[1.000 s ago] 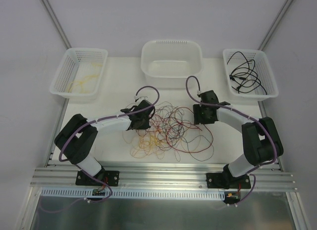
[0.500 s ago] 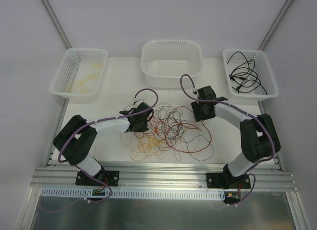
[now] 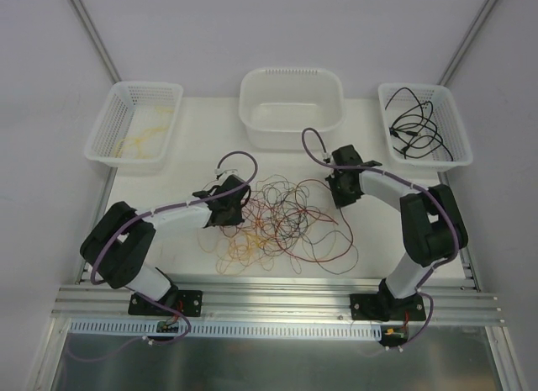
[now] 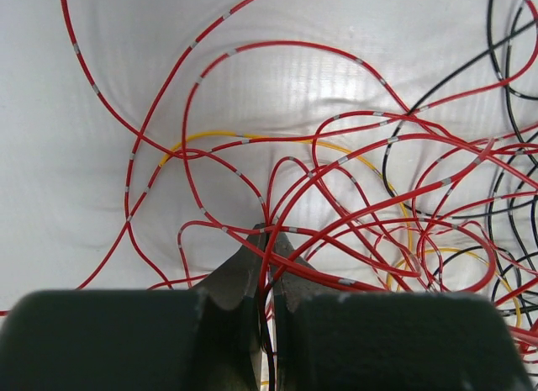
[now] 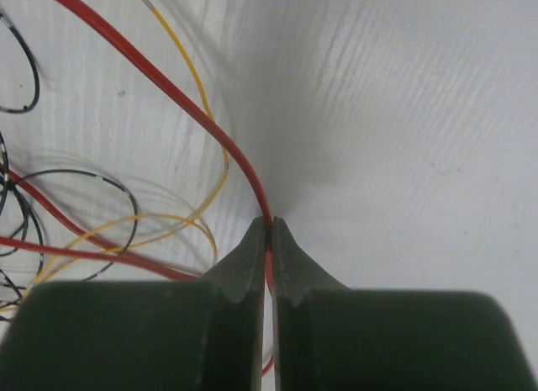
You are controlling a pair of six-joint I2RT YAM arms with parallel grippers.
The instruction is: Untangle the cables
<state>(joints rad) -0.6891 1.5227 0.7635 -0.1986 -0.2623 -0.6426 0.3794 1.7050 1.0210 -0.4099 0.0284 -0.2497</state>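
The cables (image 3: 284,219) lie as one tangled clump of red, yellow and black loops at the middle of the white table (image 3: 189,151). At the clump's left edge my left gripper (image 3: 229,208) is shut on red cable strands; in the left wrist view (image 4: 267,233) the strands run between its fingertips and fan out over other red loops (image 4: 395,137). My right gripper (image 3: 340,194) is at the clump's upper right. In the right wrist view it is (image 5: 270,227) shut on one red cable (image 5: 252,177), low against the table.
A left basket (image 3: 101,130) holds yellow cables. A deep white tub (image 3: 290,122) stands at the back centre. A right basket (image 3: 454,143) holds black cables. Yellow (image 5: 220,155) and black (image 5: 126,198) strands lie left of the right fingers.
My right gripper has shut on the red cable and shifted slightly toward the back left. The left arm has drawn leftward, dragging the clump's left side with it.
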